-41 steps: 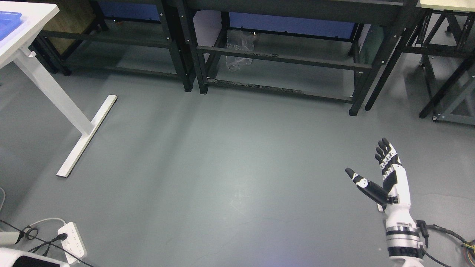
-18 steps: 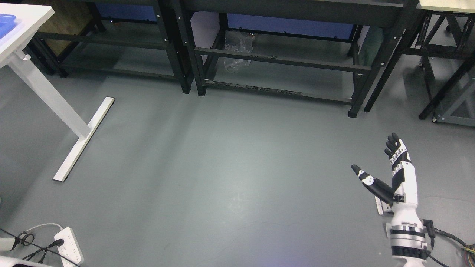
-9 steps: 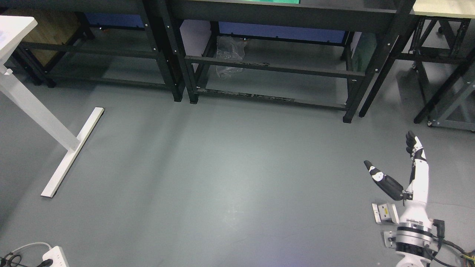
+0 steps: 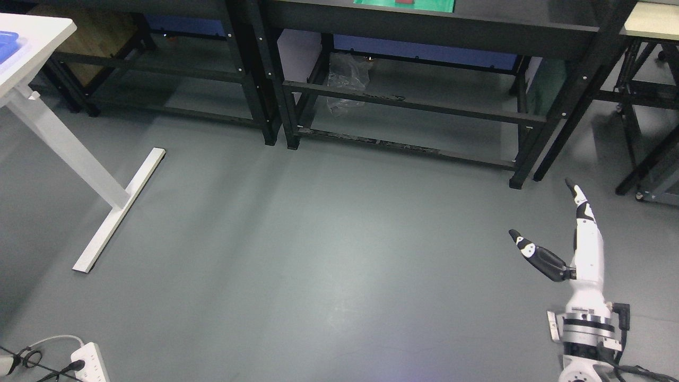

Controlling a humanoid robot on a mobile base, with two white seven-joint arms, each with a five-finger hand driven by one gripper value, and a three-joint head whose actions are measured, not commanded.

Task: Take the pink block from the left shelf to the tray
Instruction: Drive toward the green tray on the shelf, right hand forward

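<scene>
The fingers (image 4: 579,204) of the right hand (image 4: 581,249) are seen extended and released, with the thumb splayed off to the left and nothing grasped; the hand is held edge-on above the bare grey floor (image 4: 329,254) at the lower right, its wrist and cabling (image 4: 631,366) entering from the bottom right corner. Just beyond the fingertips the foot of a black shelf frame (image 4: 517,180) is planted on the floor, and the frame's lower rails (image 4: 408,101) are stretched across the top of the view, with a crumpled clear plastic bag (image 4: 345,82) lying behind them. On the shelf's upper surface, at the top edge, a green mat (image 4: 440,5) is seen, and a small dark red piece (image 4: 406,2) is cut off on it by the picture's edge; whether this is the pink block cannot be told. It lies well apart from the fingers, up and to their left. A white table leg (image 4: 79,159) and its foot stand at the left, a blue tray (image 4: 6,45) is seen at the tabletop's edge in the upper left corner, and a white power strip (image 4: 93,361) lies in the lower left corner.
</scene>
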